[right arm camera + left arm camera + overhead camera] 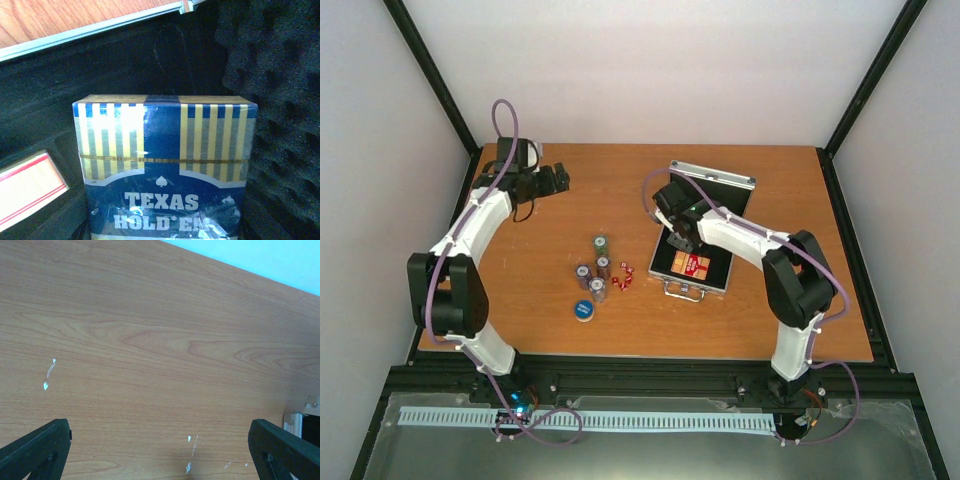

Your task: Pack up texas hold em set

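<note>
The silver case (745,200) lies open at the right of the table, black-lined, with a red-yellow card box (692,266) flat inside. My right gripper (680,241) hangs over the case's left part, shut on a blue-yellow "Texas Hold'em" card box (165,170) that fills the right wrist view and hides the fingers. The red box's corner (27,187) shows low on the left. Short chip stacks (595,270), tiny red dice (623,275) and a round blue disc (584,310) stand mid-table. My left gripper (556,180) is open over bare wood at the far left.
The case's lid foam (280,100) rises to the right of the held box, and its metal rim (100,27) runs behind it. In the left wrist view both fingers (35,450) frame scratched wood. Black frame posts edge the table.
</note>
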Controlling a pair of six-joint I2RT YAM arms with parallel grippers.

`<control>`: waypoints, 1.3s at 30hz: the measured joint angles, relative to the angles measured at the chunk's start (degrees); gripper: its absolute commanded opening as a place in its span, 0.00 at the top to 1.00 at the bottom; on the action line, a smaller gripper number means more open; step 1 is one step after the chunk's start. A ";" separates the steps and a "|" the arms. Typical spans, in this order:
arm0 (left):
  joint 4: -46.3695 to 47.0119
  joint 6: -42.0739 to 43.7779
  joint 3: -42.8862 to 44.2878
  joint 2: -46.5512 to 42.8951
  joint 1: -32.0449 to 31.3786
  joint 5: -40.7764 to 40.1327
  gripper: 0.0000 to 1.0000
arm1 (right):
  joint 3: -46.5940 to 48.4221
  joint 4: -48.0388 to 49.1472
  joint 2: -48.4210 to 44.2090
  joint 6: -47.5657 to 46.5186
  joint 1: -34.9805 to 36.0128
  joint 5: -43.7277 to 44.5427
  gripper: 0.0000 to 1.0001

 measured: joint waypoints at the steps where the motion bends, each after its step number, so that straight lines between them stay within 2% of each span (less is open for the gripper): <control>1: 0.13 0.00 0.00 0.20 0.00 -0.02 0.00 | -0.24 0.85 0.39 -0.79 -0.24 0.02 0.33; 12: 0.50 0.02 0.42 3.65 0.07 -0.09 0.00 | -0.87 5.11 1.99 -6.10 -5.81 -0.61 0.26; 20: 0.50 0.02 2.97 6.95 0.09 -0.04 0.00 | -0.92 5.60 3.28 -6.93 -6.21 -1.51 0.19; 27: 0.52 0.02 4.72 8.52 0.20 0.02 0.00 | -0.96 6.73 3.93 -6.32 -6.38 -0.96 0.19; 32: 0.52 0.02 4.96 8.68 0.61 0.02 0.00 | 0.76 3.98 4.20 0.31 -6.43 -2.32 0.18; 39: 0.52 0.00 5.03 8.68 0.96 0.07 0.00 | 5.38 -1.27 3.89 22.27 -6.49 -9.46 0.22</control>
